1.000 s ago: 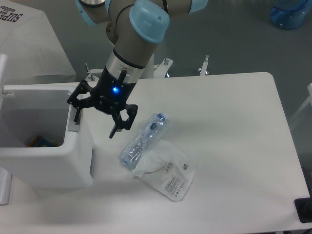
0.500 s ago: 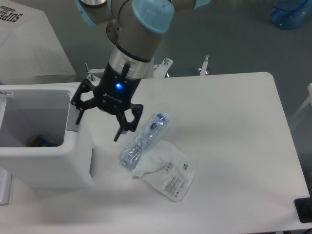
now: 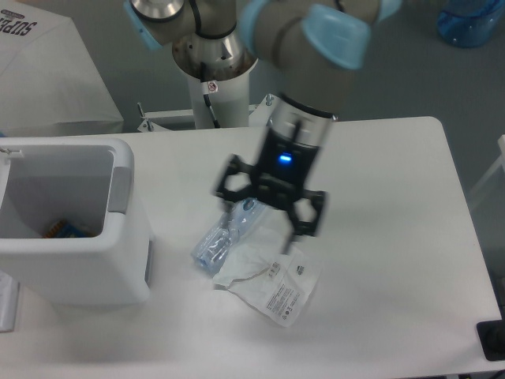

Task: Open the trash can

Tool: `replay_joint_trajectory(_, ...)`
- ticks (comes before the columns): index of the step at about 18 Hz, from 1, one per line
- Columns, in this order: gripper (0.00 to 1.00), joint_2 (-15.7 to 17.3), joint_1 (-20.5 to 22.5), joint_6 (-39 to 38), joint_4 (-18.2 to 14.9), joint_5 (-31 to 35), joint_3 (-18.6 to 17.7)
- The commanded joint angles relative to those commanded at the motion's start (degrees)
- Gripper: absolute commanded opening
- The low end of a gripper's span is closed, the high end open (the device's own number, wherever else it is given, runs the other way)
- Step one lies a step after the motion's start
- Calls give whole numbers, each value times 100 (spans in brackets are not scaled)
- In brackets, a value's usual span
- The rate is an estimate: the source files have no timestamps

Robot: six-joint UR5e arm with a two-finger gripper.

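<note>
Two fingers spread wide: your gripper (image 3: pixel 264 212) hangs blurred above the bottle (image 3: pixel 225 235) and pouch (image 3: pixel 272 280), holding nothing. Your trash can (image 3: pixel 118 260) stands at the table's (image 3: pixel 387 237) left edge, top open.

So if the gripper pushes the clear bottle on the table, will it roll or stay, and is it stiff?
The bottle lies on its side, so it would probably roll if pushed across its length. It looks crumpled and see-through, so likely thin, light and easy to dent. One end rests against the white pouch, which may drag along. The gripper is open above it.
</note>
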Motion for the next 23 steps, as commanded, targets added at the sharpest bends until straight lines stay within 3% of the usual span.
replay_joint_trajectory(5, 100, -651, 141, 514, -62, 581, 677)
replay_joint_trajectory(9, 100, -1012, 115, 1364, -79, 1511, 774)
replay_joint_trajectory(11, 100, -1039, 89, 1717, -97, 1864, 713)
replay_joint_trajectory(23, 100, -1056, 71, 1762, -141, 1901, 651)
